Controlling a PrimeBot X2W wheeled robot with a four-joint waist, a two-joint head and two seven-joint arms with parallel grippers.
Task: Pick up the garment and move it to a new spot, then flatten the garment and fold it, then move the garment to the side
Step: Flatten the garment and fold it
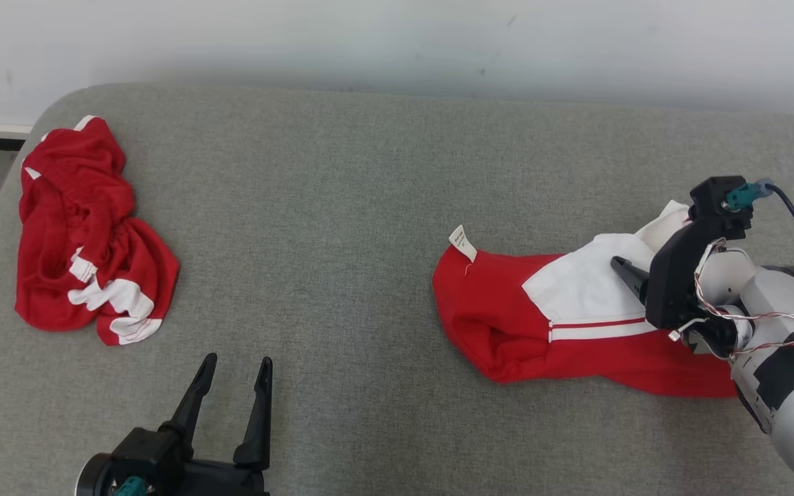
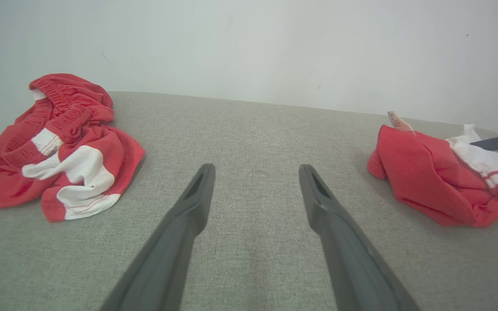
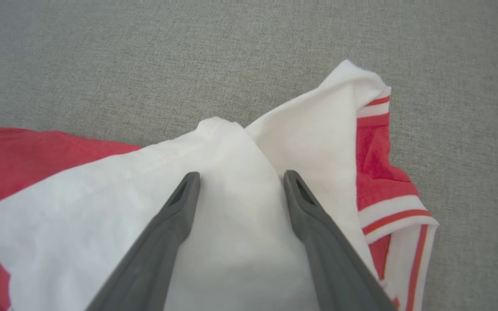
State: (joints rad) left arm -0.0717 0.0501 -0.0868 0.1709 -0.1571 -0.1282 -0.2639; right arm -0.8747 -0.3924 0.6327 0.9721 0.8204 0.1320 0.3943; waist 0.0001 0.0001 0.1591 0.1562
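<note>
Grey woven cloth covers the cushion (image 1: 369,172) on which two red-and-white garments lie. The garment being spread out sits at about 3 o'clock in the head view. It is roughly flat, with a white panel uppermost and a small label (image 1: 462,242) sticking up at its 10 o'clock corner.

The right gripper (image 3: 240,177) hangs over that white panel, its two fingers spread as wide as they go and holding nothing. Whether the tips touch the cloth I cannot tell. The left gripper (image 1: 238,359) rests at 7 o'clock over bare cushion, equally wide and empty. A crumpled garment (image 1: 80,234) lies in a heap at 9 o'clock, well apart from both grippers.

The garment under the right gripper still looks turned over on itself, so the step in hand is most likely flattening it. If so, the next move calls for lowering the fingers onto the raised white fold and pinching the top layer only. The garment should then be pulled a short way to spread it, and let go.
</note>
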